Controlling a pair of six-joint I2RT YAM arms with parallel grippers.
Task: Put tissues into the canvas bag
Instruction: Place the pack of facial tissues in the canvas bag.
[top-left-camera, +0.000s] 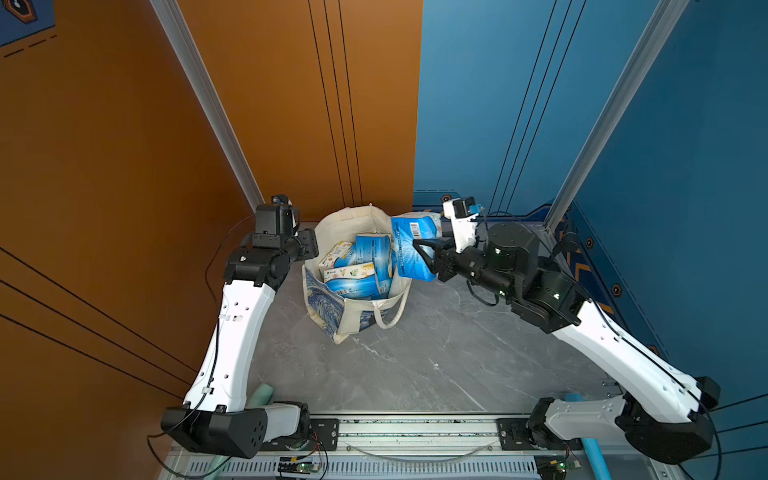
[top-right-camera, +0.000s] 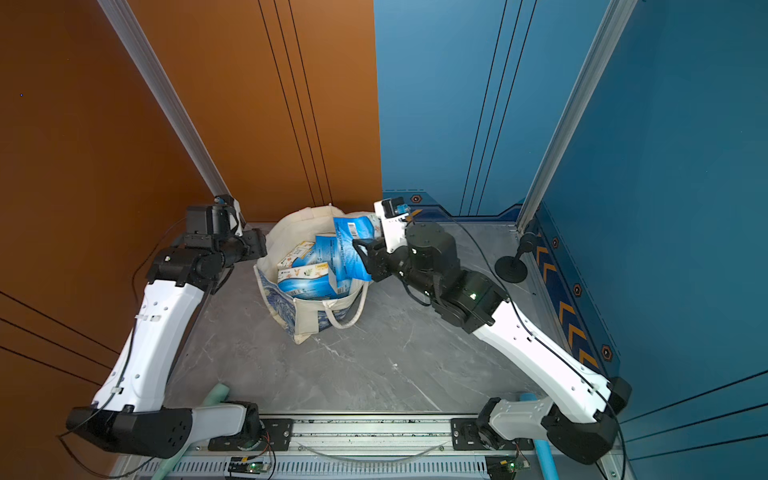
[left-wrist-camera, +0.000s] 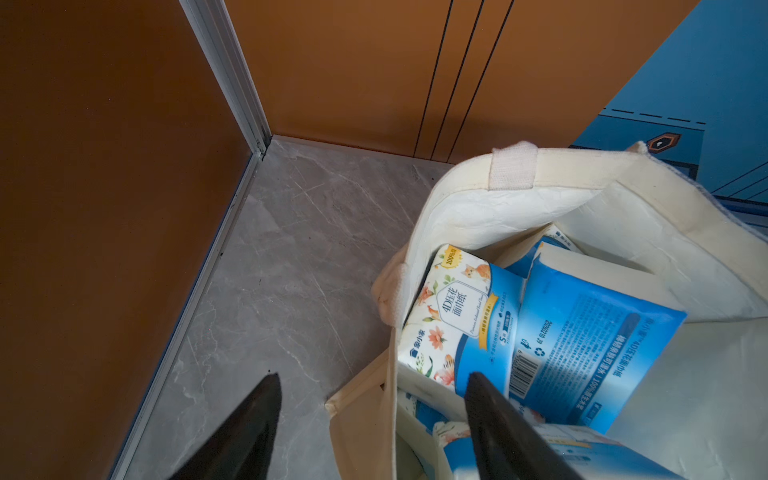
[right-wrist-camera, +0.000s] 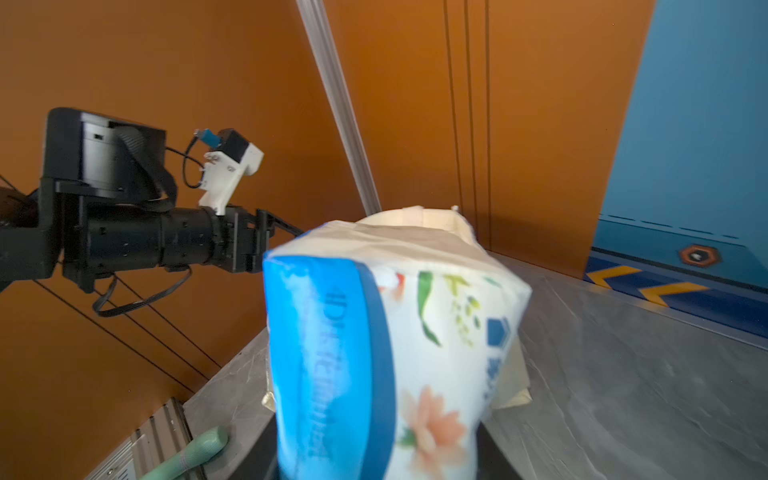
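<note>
The canvas bag (top-left-camera: 332, 307) (top-right-camera: 291, 311) stands open at the back middle of the table. Several tissues packs (top-left-camera: 357, 278) (left-wrist-camera: 457, 316) lie inside it. My right gripper (top-left-camera: 417, 249) (top-right-camera: 359, 249) is shut on another tissues pack (top-left-camera: 409, 245) (right-wrist-camera: 386, 353), a blue and white one with flowers, held tilted over the bag's right rim. My left gripper (top-left-camera: 309, 245) (left-wrist-camera: 372, 377) is open at the bag's left side. Its fingers straddle the bag's side wall (left-wrist-camera: 390, 415), one outside over the table and one inside above the packs.
Orange and blue walls close in the back and sides. A black round-based stand (top-right-camera: 512, 266) sits at the back right. A green foam tube (top-left-camera: 259, 395) and a blue one (top-left-camera: 590, 449) lie by the arm bases, along the metal rail (top-left-camera: 415, 432).
</note>
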